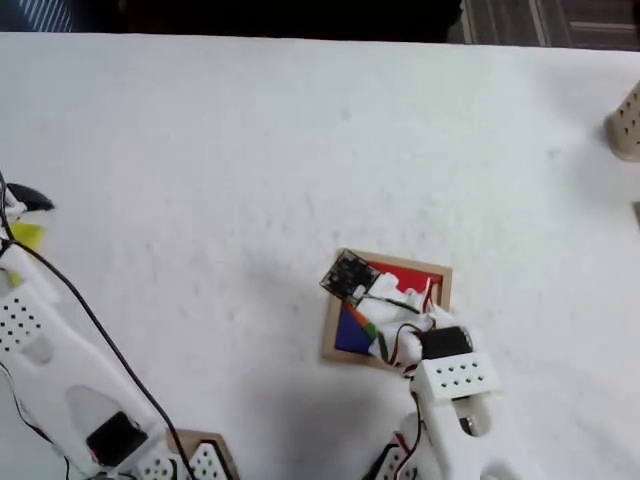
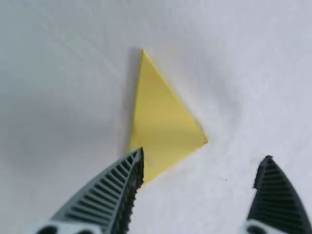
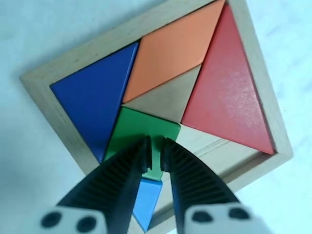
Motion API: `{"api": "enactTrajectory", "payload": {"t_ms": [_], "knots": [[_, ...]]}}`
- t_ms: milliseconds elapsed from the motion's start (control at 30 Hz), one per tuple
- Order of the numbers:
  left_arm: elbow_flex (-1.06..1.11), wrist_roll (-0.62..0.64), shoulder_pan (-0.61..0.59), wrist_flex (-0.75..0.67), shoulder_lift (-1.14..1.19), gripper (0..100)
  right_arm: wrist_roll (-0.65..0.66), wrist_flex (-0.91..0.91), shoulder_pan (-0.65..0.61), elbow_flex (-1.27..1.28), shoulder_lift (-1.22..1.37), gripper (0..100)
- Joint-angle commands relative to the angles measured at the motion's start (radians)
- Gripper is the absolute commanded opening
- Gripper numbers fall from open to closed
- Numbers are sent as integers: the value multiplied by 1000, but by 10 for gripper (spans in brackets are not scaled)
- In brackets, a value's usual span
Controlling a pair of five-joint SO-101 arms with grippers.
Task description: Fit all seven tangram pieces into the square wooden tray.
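We see the left gripper (image 2: 203, 155), fingers spread, over a flat yellow triangle (image 2: 161, 122); the right gripper (image 3: 156, 144), fingers nearly together, above the green square (image 3: 141, 127) in the wooden tray (image 3: 78, 58).

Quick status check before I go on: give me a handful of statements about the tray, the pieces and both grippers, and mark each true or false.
1. The yellow triangle lies inside the tray. False: it lies on the table, outside the tray, right in front of the left gripper.
2. The left gripper is open. True.
3. The red triangle sits in the tray. True.
4. The tray is full. False: it holds six pieces, and there is a bare gap beside the green square, under the red triangle.
5. The right gripper is over the green square. True.
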Motion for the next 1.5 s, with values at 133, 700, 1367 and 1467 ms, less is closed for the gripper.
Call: {"api": "enactTrajectory", "payload": {"t_ms": [133, 700, 1367, 1467], "knots": [[20, -20, 2, -114, -12, 383, 9, 16, -12, -2, 4, 48], [310, -44, 5, -316, -12, 326, 9, 16, -12, -2, 4, 46], [456, -112, -5, -319, -16, 325, 8, 16, -12, -2, 4, 45], [454, -190, -5, -212, -25, 328, 9, 16, -12, -2, 4, 45]]}}
